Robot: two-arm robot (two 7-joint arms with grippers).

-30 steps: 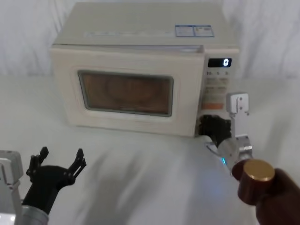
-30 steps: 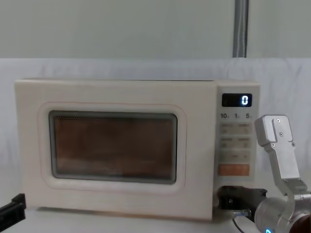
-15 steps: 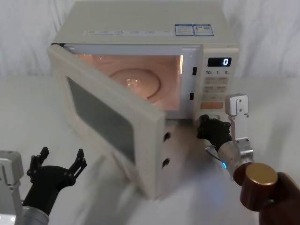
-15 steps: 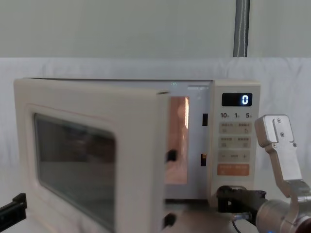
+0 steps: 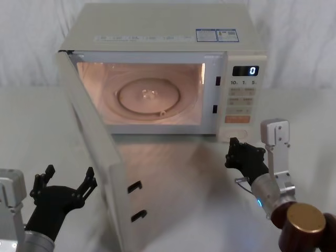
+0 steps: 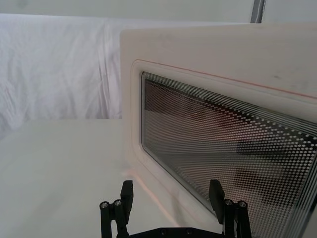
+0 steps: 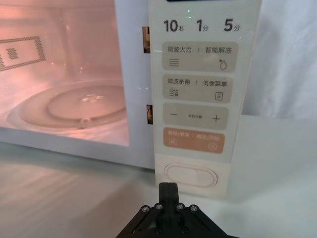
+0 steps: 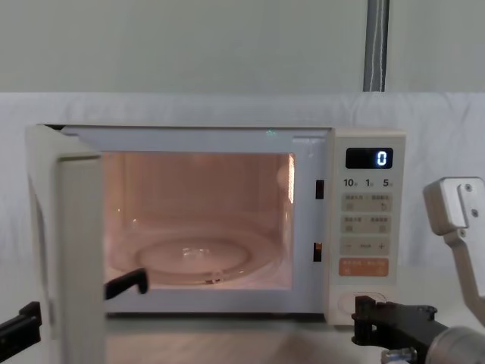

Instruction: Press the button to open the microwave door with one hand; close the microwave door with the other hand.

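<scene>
The microwave door (image 5: 100, 157) stands swung wide open to the left, its latch edge toward me. In the left wrist view its dotted glass window (image 6: 223, 144) faces my left gripper (image 6: 172, 193), which is open and sits low at the near left (image 5: 64, 181), just left of the door. The button (image 7: 190, 176) is the wide cream oval at the foot of the control panel (image 5: 234, 134). My right gripper (image 7: 167, 187) is shut, pointing at the button from a short gap in front of it (image 5: 236, 152).
The cream microwave (image 5: 157, 26) stands at the back of a white-draped table, its cavity lit with a glass turntable (image 5: 148, 97) inside. The display (image 8: 369, 158) reads 0. An orange key (image 7: 192, 140) sits above the button. Bare tabletop lies between the two arms.
The door went from shut to fully swung open. My right gripper drew back from the button toward me. The left gripper stayed where it was.
</scene>
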